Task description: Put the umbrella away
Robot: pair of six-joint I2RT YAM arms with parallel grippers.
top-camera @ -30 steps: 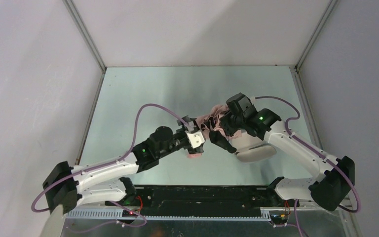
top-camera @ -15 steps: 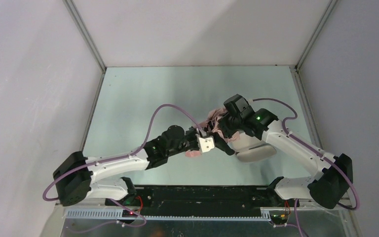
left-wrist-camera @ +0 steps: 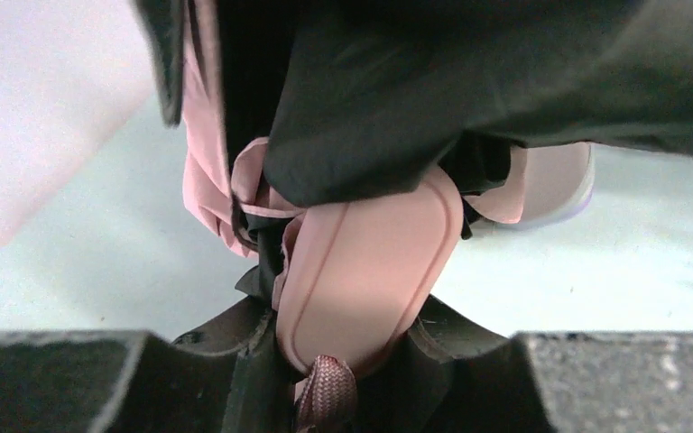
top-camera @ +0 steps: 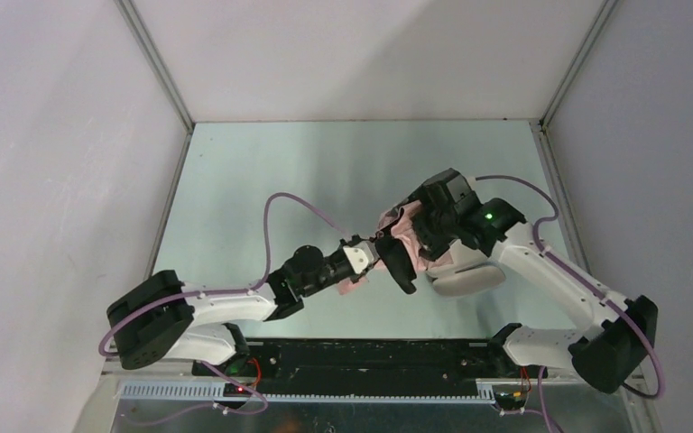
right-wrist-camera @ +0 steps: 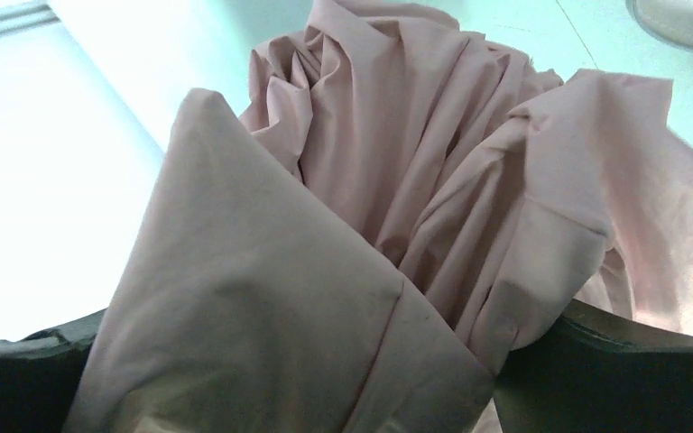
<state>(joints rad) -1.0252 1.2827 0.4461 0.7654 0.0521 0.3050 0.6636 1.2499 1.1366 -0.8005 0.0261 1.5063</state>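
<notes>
Surface (top-camera: 235, 180): pale metal.
Umbrella (top-camera: 395, 222): crumpled pink fabric at mid-surface, between both grippers, just beside the case.
Case (top-camera: 469, 278): grey-lilac, right of the umbrella.
Right gripper (right-wrist-camera: 325, 374): spread wide, fabric bunched between.
Left gripper (top-camera: 366, 256): clamped on the pink handle (left-wrist-camera: 361, 271).

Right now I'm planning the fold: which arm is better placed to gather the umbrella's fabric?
Probably right. The right claw stands open around the bunched fabric, while the left claw is busy gripping the handle.
</notes>
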